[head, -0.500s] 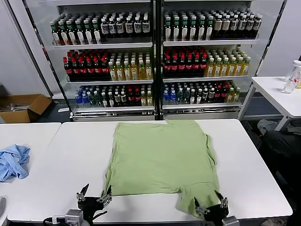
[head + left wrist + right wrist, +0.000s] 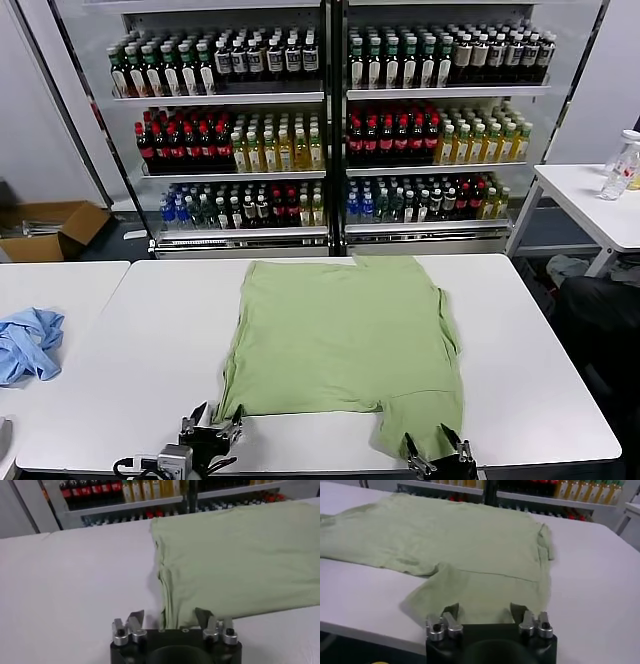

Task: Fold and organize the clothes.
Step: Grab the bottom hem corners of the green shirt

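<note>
**Both grippers at near hem, ready to pinch**

Green T-shirt (image 2: 345, 335) lies flat on the white table (image 2: 540, 360), roughly centred; near-right part juts toward the near edge as a flap; no print visible, so likely face-down. Left gripper (image 2: 211, 425) sits at the shirt's near-left corner, jaws spread wide, holding nothing; wrist view shows the hem edge just between its fingers (image 2: 136, 619). Right gripper (image 2: 437, 452) is over the near-right flap, jaws also wide, empty. Blue garment (image 2: 28, 340) well apart on the left table; leave it.

Judgement: grasp step; lower both w/ fingers straddling the hem, close together so cloth lifts evenly; catch a single edge, not a bunch; risk is left jaw closing beside the corner & missing.
</note>
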You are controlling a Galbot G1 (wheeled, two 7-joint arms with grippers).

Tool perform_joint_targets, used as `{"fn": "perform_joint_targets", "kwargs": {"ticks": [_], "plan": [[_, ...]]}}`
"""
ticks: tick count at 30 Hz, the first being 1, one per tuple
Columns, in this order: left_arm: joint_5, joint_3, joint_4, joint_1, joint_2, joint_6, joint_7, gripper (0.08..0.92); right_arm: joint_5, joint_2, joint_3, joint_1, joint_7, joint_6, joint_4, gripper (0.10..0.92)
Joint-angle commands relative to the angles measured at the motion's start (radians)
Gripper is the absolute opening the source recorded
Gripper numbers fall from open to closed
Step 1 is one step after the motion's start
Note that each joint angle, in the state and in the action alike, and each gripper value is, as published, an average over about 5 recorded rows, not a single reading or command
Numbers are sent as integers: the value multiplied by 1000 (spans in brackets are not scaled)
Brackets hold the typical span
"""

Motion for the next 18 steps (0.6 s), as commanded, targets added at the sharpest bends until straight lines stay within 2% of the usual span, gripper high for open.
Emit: {"fn": "perform_joint_targets", "kwargs": {"ticks": [1,11,15,18], "plan": [[-43,12,57,-20,17,20,3,525,54,4,1,-13,7,-57,-23,399],[-100,11,37,-22,20,5,10,239,118,2,34,27,0,-46,-15,129],[-127,-2,-31,-6,21,-38,12,127,119,-24,72,76,-6,0,38,110],[-150,-28,-102,9,26,-70,13,88,131,-59,106,123,-9,29,81,110]]}}
